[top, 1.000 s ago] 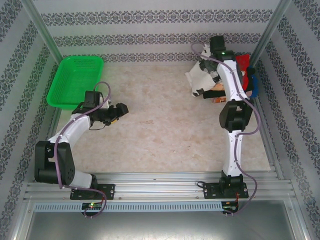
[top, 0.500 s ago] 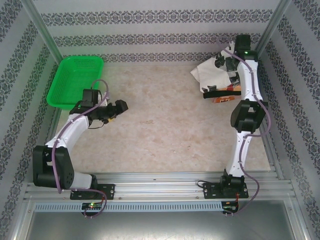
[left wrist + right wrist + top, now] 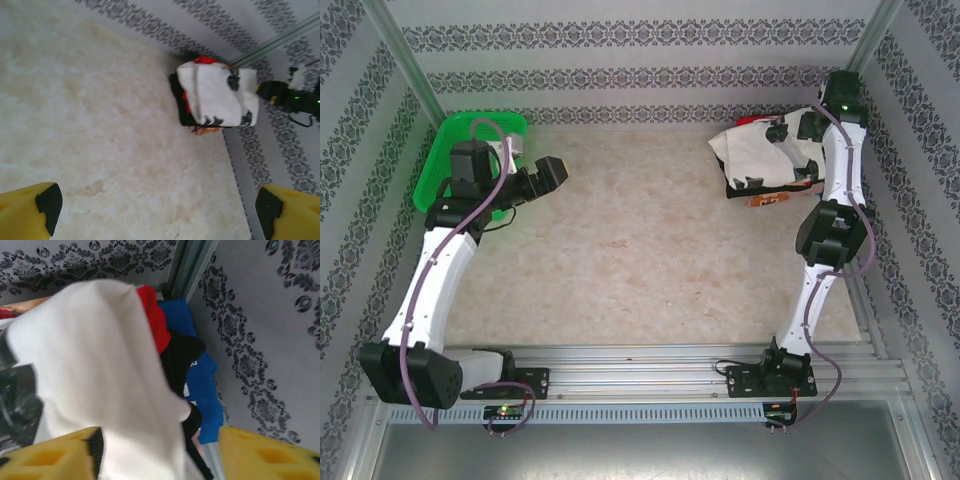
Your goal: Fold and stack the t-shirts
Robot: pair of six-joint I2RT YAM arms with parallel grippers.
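A folded white t-shirt lies on top of a stack in the back right corner, with black cloth and an orange edge showing under it. Seen from the right wrist, the white shirt covers red, black and blue shirts. My right gripper hovers over the stack, open, the white cloth lying below and between its yellow fingers. My left gripper is open above bare table, far from the stack.
A green mesh basket sits at the back left, partly hidden by my left arm. Patterned walls and metal posts close in the table on three sides. The stack sits tight against the right wall.
My right arm swung toward the back right corner and the white shirt settled flatter on the stack. My left arm rose almost straight up, by the basket.
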